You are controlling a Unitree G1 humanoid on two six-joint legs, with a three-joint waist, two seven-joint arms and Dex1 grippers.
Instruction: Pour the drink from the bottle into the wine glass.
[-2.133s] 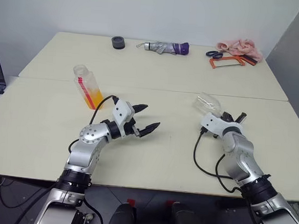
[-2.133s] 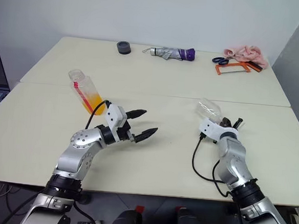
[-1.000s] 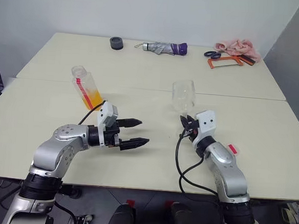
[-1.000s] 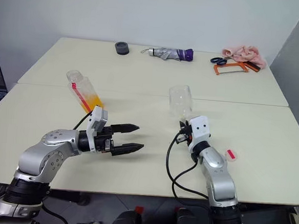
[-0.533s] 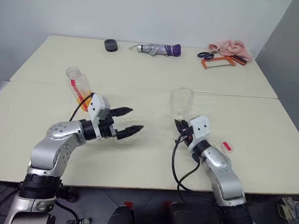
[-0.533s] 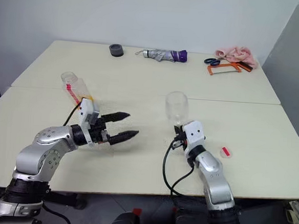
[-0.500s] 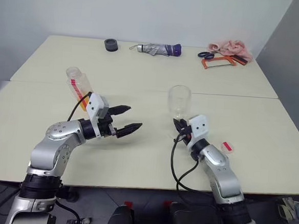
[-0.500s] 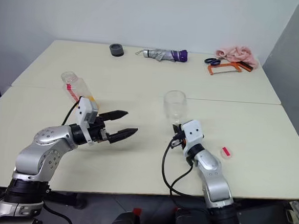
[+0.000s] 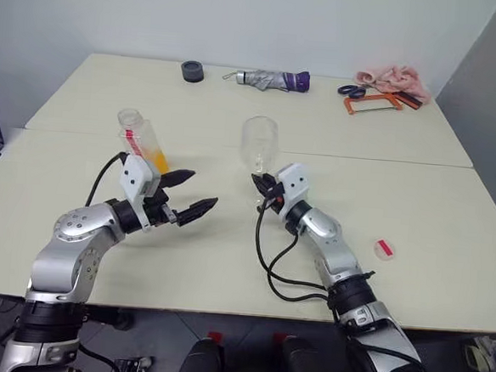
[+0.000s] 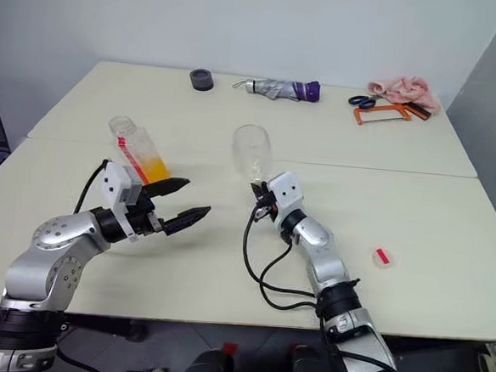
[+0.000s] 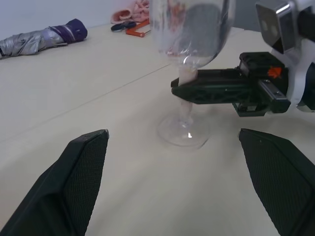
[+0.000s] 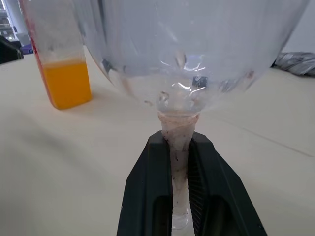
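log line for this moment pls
right gripper: shut on wine glass stem | left gripper: open, empty | bottle: uncapped, on table | cap: on table

A pale cream bench [image 9: 226, 261], made of two tops joined along a seam, carries nearly everything. On the near top stands the capless bottle [image 9: 142, 144] with orange drink [image 9: 156, 157] low in it and, near it, the right gripper holds the wine glass [image 9: 258, 148] by its stem, while a small red cap [image 9: 384, 248] lies well apart on the right side. Along the far edge lie a dark round roll [image 9: 191, 70], a folded grey and purple umbrella [image 9: 268, 78], scissors [image 9: 353, 89], an orange hacksaw [image 9: 377, 103] and a pink cloth [image 9: 396, 77].
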